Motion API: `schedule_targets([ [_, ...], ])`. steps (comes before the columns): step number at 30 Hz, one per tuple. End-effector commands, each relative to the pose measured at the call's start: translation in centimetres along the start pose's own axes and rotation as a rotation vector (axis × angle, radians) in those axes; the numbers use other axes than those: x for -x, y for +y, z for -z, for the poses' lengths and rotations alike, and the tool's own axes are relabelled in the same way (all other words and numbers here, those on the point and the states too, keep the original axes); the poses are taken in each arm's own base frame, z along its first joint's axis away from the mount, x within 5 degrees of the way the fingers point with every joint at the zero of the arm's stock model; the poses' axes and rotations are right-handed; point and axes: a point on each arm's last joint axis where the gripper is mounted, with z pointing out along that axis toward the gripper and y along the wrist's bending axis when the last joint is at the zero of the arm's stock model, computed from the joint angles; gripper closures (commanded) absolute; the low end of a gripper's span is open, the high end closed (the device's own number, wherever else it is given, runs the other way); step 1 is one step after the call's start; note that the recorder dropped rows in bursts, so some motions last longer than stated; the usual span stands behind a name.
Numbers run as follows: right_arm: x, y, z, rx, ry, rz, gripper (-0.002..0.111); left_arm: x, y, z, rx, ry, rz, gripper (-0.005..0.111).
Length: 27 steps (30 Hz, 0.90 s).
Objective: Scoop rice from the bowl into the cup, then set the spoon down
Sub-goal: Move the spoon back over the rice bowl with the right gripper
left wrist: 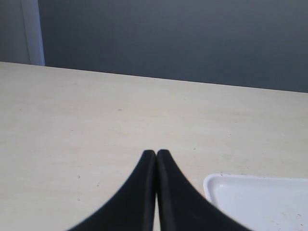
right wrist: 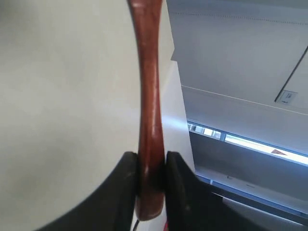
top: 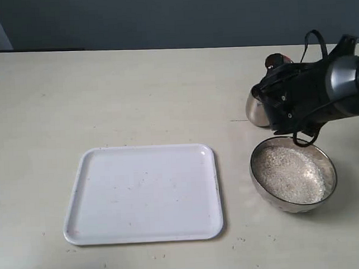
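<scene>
My right gripper (right wrist: 151,161) is shut on the slim handle of the reddish-brown wooden spoon (right wrist: 148,86); the spoon's oval end runs out of the right wrist view. In the exterior view the right gripper (top: 288,100) hangs tilted right next to the small steel cup (top: 256,107) and hides part of it. Just behind the wide steel bowl (top: 268,196) is where it hovers. The bowl holds a pale heap of rice (top: 288,174). The spoon cannot be made out there. My left gripper (left wrist: 156,155) is shut and empty, well above bare table.
A white tray (top: 140,193) with a few stray grains lies left of the bowl; its corner (left wrist: 260,204) shows beside the left gripper. Loose grains dot the table near the front edge. The table's far edge meets a dark wall.
</scene>
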Motion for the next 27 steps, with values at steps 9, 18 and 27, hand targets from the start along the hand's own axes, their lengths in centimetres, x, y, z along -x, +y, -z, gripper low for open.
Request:
schedule_targets([
  [9, 0.16, 1.14, -0.74, -0.03, 0.025, 0.016, 0.109, 0.2, -0.1, 0.05, -0.013, -0.018, -0.001, 0.106],
  [18, -0.05, 0.8, -0.72, -0.066, 0.05, 0.049, 0.109, 0.2, -0.1, 0.05, -0.013, -0.018, -0.001, 0.106],
  [27, 0.32, 1.31, 0.12, -0.054, 0.033, 0.056, 0.109, 0.2, -0.1, 0.05, -0.013, -0.018, -0.001, 0.106],
])
